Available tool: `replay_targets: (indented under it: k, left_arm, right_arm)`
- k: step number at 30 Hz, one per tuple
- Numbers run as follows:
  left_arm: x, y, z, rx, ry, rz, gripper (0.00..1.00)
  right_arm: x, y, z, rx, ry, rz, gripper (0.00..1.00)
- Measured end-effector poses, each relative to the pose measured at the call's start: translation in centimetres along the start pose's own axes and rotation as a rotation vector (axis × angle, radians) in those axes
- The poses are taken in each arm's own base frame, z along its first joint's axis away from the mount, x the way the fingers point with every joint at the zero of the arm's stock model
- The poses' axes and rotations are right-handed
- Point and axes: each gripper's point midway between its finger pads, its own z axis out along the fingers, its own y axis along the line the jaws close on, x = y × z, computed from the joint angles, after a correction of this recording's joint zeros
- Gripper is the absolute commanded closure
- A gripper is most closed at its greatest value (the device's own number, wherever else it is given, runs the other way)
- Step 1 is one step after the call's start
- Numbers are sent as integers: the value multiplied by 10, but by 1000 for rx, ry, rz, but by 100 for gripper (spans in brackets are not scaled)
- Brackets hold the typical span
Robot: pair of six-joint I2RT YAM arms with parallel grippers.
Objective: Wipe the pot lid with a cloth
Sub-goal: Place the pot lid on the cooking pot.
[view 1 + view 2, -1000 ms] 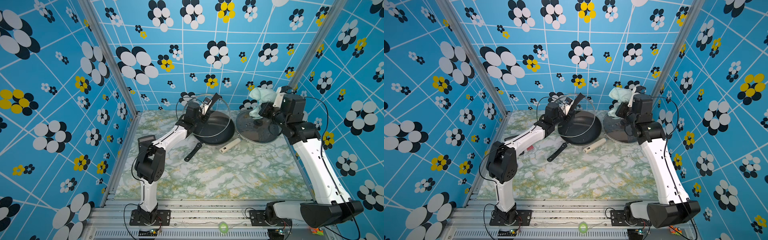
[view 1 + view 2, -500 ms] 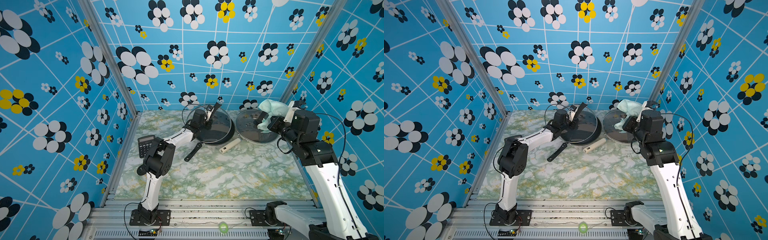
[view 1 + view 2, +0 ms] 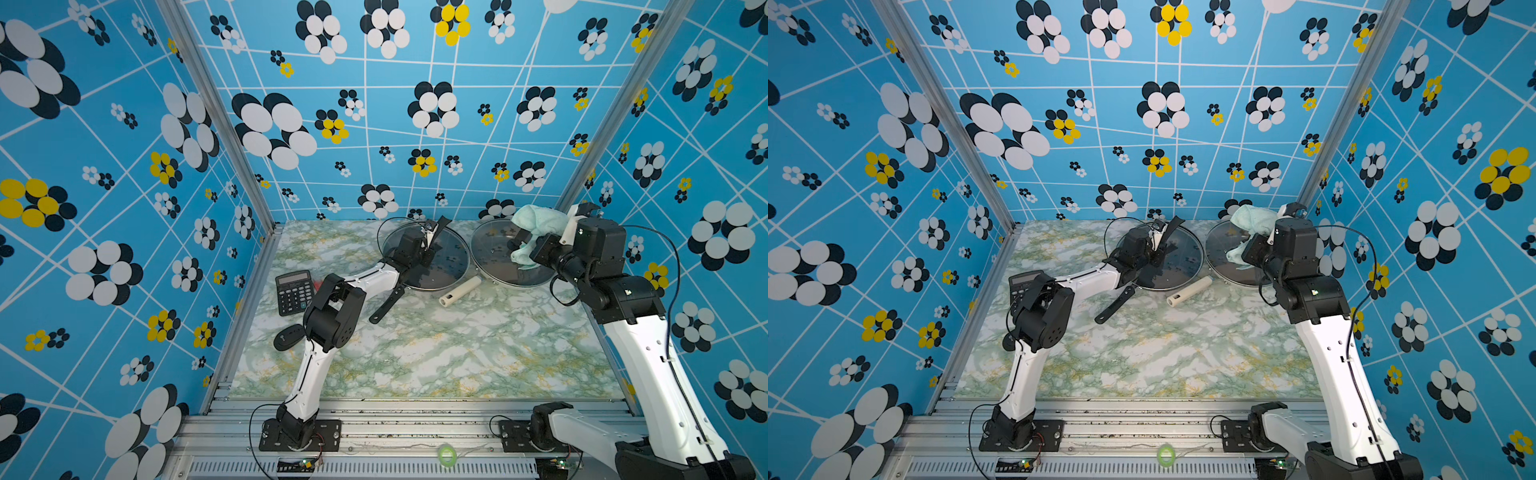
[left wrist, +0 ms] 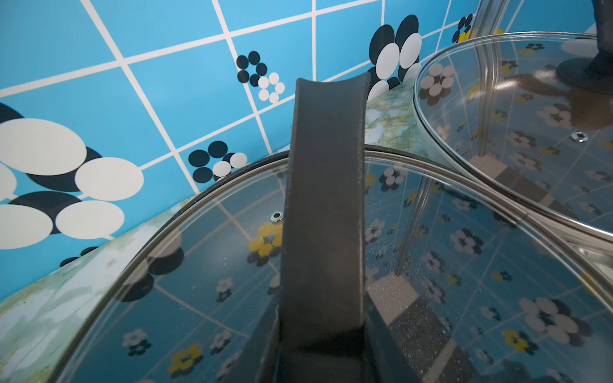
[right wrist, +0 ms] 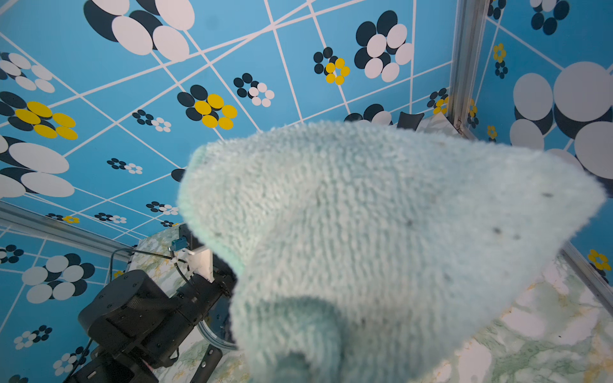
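The left gripper (image 3: 430, 241) pinches the black handle (image 4: 326, 199) of the pot lid (image 3: 446, 266), steadying it at far centre. The right gripper (image 3: 532, 245), clamped on the bunched cloth (image 3: 536, 220), hangs over a second lid (image 3: 488, 249), far right. Best to carry the cloth left, press its loose fold flat on the glass, and sweep gently.

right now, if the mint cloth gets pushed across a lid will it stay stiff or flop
Likely floppy: the cloth hangs in bunched folds, one end drooping toward the glass lid. Probably light, and its fuzzy pile suggests it would drag rather than slide.
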Motion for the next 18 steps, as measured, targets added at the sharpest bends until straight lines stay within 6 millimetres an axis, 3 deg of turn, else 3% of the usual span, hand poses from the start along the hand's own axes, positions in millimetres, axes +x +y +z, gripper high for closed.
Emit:
replay_targets:
  k: [18]
  left_arm:
    - [-5, 10, 20, -96, -33, 4, 100]
  right_arm:
    - [-9, 8, 17, 6, 26, -99, 100]
